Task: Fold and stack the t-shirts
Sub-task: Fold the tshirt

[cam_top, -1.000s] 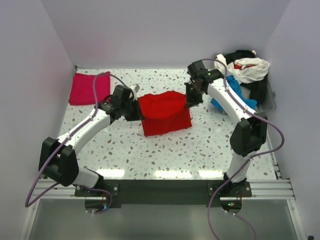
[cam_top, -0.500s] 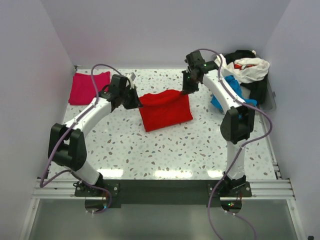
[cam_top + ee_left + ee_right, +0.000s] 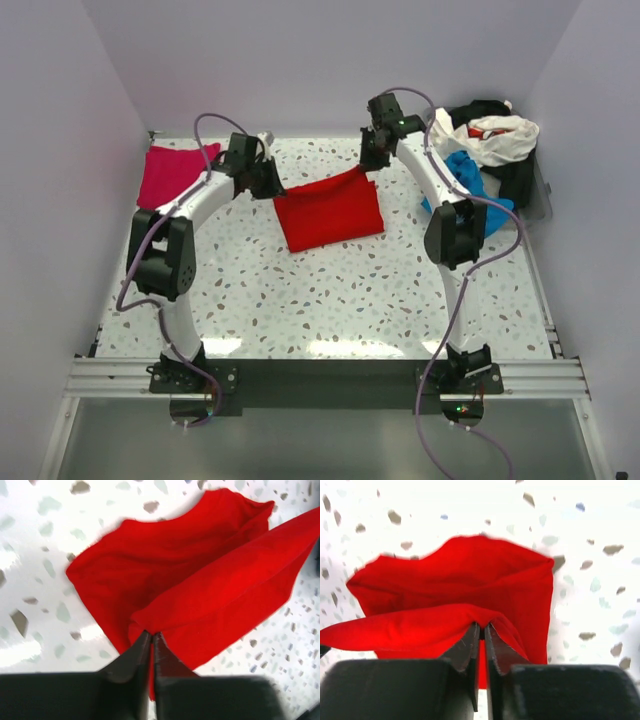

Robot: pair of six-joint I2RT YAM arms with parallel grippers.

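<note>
Left pincer (image 3: 151,637) and right pincer (image 3: 481,627) are each clamped tight on a far corner of the red t-shirt (image 3: 330,212), holding its upper layer raised between them while the rest lies mid-worktop (image 3: 350,300). A heap of t-shirts (image 3: 495,140) (white, blue, black) sits at the far right, and a folded magenta t-shirt (image 3: 165,175) lies flat at the far left.
</note>
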